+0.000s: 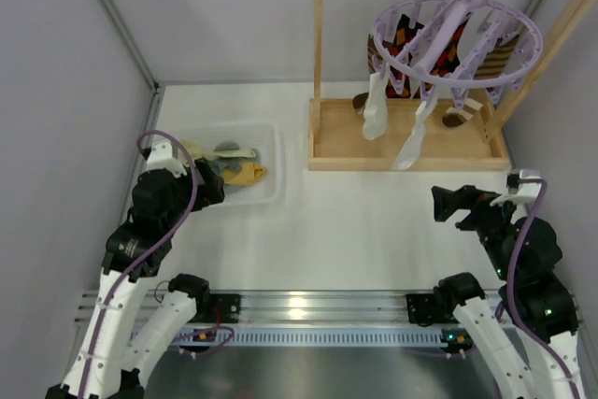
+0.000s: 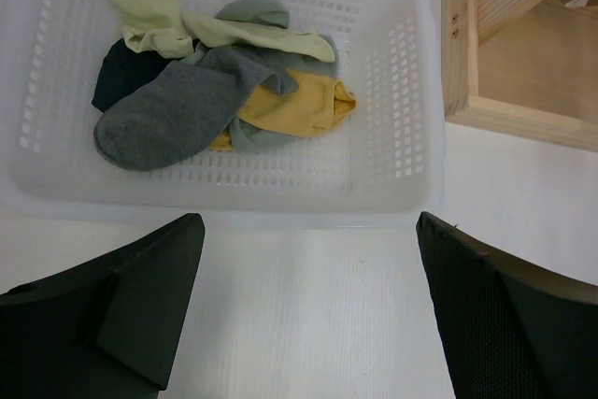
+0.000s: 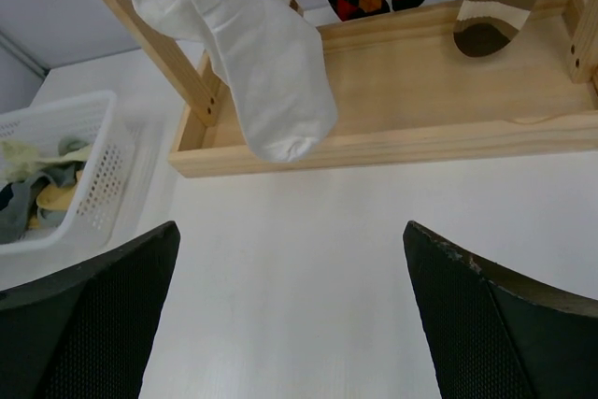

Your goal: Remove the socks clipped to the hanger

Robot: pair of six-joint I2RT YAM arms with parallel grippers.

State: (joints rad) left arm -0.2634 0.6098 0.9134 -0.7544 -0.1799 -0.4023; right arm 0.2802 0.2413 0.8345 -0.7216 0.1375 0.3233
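While the socks (image 1: 376, 109) hung clipped on the hanger (image 1: 458, 18), nothing looked done yet. Left gripper (image 2: 308, 310) and right gripper (image 3: 290, 315) both gaped empty.

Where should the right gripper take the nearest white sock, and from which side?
Its lower foot, just above the toe. The white sock hangs limp and free in front of the rack base, facing the open right gripper. Come from the near side, pinch across the fabric, then likely pull down off the hanger.
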